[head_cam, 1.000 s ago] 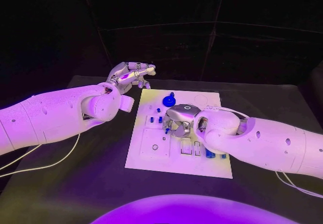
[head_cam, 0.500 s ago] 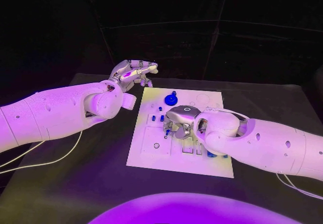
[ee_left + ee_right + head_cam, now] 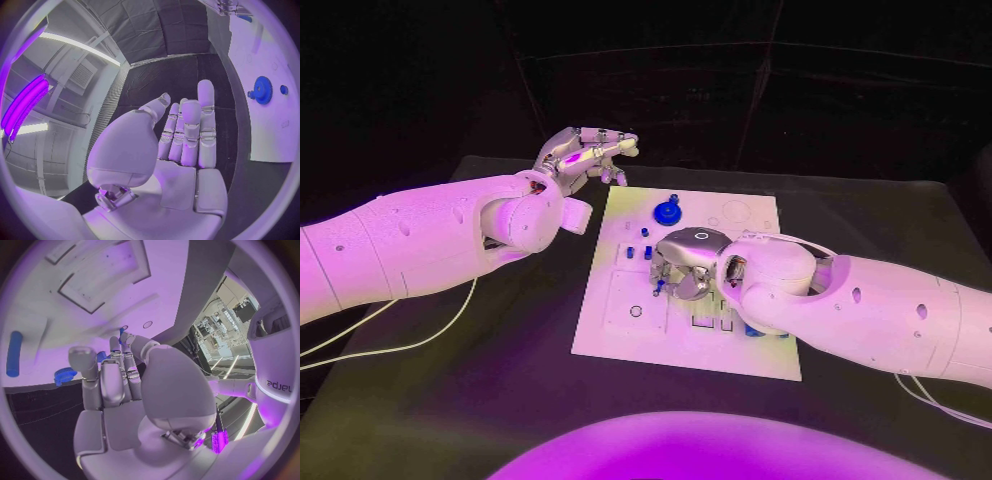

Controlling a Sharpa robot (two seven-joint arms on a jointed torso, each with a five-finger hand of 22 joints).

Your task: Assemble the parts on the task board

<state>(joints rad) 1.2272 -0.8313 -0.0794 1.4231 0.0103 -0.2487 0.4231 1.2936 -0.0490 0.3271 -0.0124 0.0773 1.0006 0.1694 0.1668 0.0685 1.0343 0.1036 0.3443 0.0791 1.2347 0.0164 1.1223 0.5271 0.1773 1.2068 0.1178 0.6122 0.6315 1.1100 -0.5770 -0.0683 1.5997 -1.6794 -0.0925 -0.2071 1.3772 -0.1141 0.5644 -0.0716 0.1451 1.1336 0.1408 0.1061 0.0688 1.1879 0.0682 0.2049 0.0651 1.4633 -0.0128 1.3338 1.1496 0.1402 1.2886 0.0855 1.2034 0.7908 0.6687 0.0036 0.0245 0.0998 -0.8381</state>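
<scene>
The task board (image 3: 625,335) lies in the middle of the black counter (image 3: 473,390). The left robot hand (image 3: 586,152) hangs above the counter, just beyond the far left corner of the board. In the left wrist view its fingers (image 3: 190,132) are stretched out close together and nothing is in them, so this hand is released.

The right robot hand (image 3: 684,262) is low over the middle of the board, with the fingers pointing down at the small blue parts (image 3: 643,251) that stand there. In the right wrist view its fingers (image 3: 112,377) are side by side with their tips close to a blue piece (image 3: 102,356). I cannot tell if the hand grasps it or only touches it.

A blue gear (image 3: 668,212) sits on the far part of the board, apart from both hands. A blue peg (image 3: 14,360) lies on the board, well apart from the right hand.
</scene>
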